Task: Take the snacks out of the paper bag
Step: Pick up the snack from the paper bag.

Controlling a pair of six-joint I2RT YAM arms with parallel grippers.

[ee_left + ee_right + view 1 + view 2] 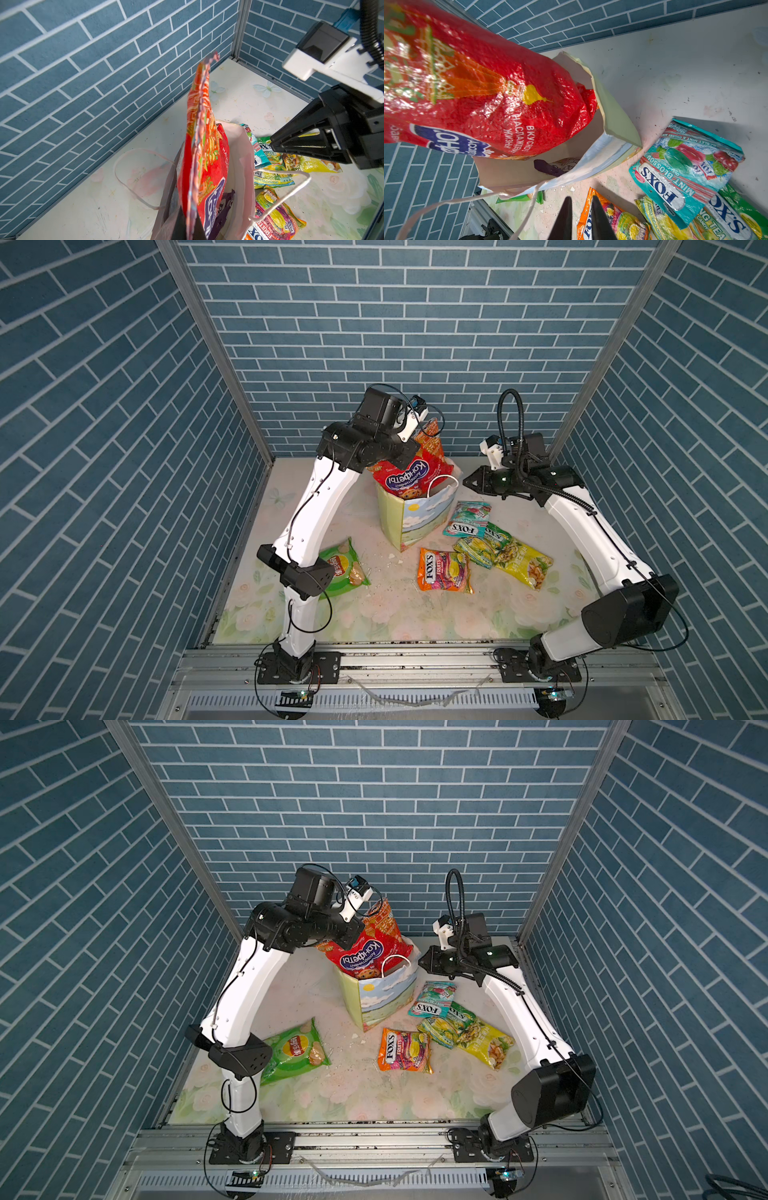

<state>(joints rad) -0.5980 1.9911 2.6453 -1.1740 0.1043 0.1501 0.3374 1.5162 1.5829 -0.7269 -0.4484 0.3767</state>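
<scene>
**Red bag half out of the paper bag**

My left gripper is clamped on the crimped edge of the red bag. The bag hangs tilted, with its lower end inside the mouth of the paper bag. The paper bag stands upright toward the back of the table, one white cord handle arching over its rim. My right gripper hovers just beside that mouth, its fingers a narrow gap apart and gripping nothing. In the right wrist view I can see a purple packet lying deep inside the paper bag. Out on the table, the green Lay's bag lies by my left arm and the orange FOX'S packet lies in front of the paper bag. The teal packet, green-yellow packet and yellow packet overlap in a row near my right arm
</scene>
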